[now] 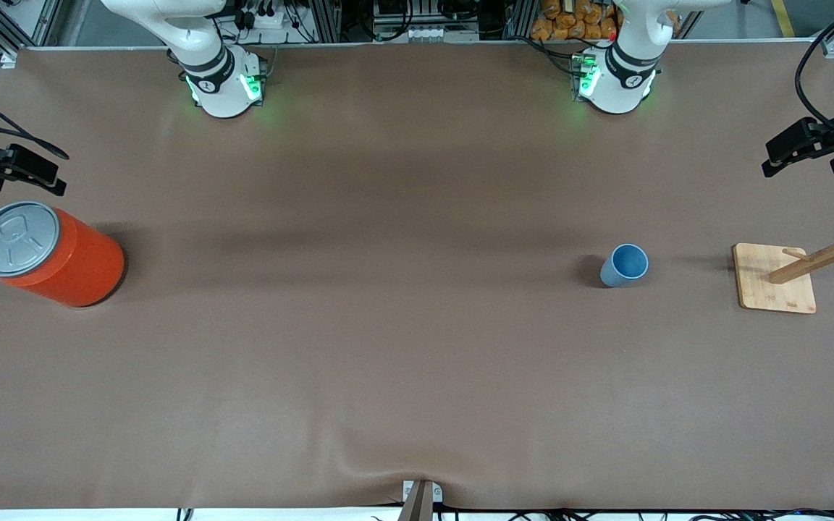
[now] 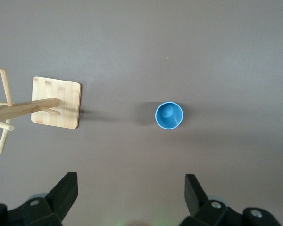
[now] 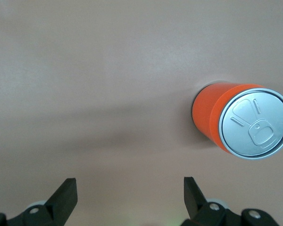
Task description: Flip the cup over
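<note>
The small light-blue cup (image 1: 624, 265) stands upright with its mouth up and its darker blue inside showing, toward the left arm's end of the table. It also shows in the left wrist view (image 2: 169, 115). My left gripper (image 1: 811, 155) hangs high over the table at that end, open and empty (image 2: 130, 183), apart from the cup. My right gripper (image 1: 15, 177) hangs high over the right arm's end of the table near the orange can, open and empty (image 3: 129, 186).
A large orange can (image 1: 48, 253) with a grey pull-tab lid stands at the right arm's end (image 3: 243, 123). A wooden peg rack on a square base (image 1: 775, 278) stands beside the cup at the left arm's end (image 2: 56, 102).
</note>
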Available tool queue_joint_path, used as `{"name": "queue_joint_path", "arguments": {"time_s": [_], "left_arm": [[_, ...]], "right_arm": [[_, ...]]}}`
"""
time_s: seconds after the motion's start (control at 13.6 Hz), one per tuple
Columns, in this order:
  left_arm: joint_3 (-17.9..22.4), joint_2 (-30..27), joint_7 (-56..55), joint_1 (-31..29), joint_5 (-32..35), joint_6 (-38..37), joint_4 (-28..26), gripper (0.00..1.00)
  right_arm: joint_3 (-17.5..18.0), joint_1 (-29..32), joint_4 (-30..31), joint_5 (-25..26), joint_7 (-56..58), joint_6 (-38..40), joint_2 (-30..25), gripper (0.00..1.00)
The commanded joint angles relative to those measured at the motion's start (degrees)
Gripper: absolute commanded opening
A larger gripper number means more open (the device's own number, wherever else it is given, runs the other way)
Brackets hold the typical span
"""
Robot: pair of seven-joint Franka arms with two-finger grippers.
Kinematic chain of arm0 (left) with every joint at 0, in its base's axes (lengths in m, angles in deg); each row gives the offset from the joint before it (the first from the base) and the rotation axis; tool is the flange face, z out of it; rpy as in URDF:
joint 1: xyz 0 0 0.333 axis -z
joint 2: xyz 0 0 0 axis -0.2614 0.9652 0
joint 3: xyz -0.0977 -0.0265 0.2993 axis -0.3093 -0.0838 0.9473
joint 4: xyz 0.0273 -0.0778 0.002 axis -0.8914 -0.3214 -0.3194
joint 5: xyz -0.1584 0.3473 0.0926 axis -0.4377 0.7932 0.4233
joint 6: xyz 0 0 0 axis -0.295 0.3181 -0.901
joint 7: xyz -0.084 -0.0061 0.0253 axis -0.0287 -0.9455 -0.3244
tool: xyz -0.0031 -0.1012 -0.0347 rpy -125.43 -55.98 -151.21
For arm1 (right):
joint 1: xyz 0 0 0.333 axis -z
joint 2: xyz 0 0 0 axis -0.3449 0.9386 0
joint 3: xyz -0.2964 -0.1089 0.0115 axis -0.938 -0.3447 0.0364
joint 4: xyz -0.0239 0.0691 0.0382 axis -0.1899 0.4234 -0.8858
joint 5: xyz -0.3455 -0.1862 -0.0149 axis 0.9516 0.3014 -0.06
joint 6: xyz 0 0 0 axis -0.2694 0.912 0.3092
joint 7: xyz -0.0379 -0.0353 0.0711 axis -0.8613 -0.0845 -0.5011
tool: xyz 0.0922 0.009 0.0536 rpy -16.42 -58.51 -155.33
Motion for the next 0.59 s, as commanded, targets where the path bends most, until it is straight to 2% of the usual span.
{"name": "queue_joint_path", "arguments": {"time_s": [0.0, 0.52], "left_arm": [[0.0, 0.3, 0.0, 0.2, -0.5, -1.0, 1.1, 1.00], [-0.1, 0.5, -0.2, 0.6, -0.7, -1.1, 1.0, 1.00]], "right_arm": [[0.0, 0.2, 0.5, 0.1, -0.1, 0.2, -0.7, 1.00], [-0.1, 0.5, 0.6, 0.1, -0.1, 0.4, -0.8, 1.00]]}}
